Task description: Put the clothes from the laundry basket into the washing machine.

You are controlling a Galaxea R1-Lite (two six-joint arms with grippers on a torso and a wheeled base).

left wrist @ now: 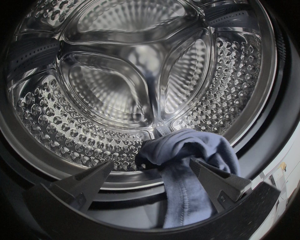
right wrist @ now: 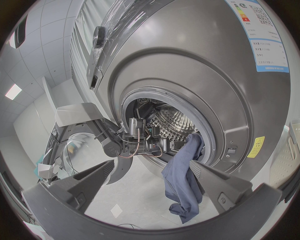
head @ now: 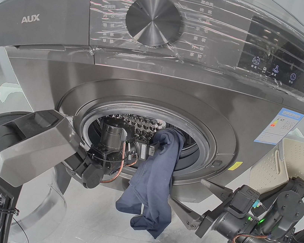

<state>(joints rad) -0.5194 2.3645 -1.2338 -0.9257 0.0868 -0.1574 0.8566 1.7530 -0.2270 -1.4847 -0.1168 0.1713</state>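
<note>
A dark blue garment [head: 155,177] is draped over the lower rim of the washing machine [head: 156,90] opening. Its top lies just inside the steel drum [left wrist: 109,84] and most of it hangs down outside toward the floor. My left gripper [head: 155,148] is at the mouth of the drum, open; in the left wrist view the garment [left wrist: 187,156] rests against one of its fingers [left wrist: 215,181]. My right gripper [head: 188,191] is open and holds nothing, low and just right of the hanging garment [right wrist: 181,181]. The laundry basket [head: 292,163] stands to the right of the machine.
The machine's round glass door [head: 17,190] is swung open at the left, beside my left arm. Pale floor [head: 99,225] lies in front of the machine. The control dial [head: 154,20] and panel sit above the opening.
</note>
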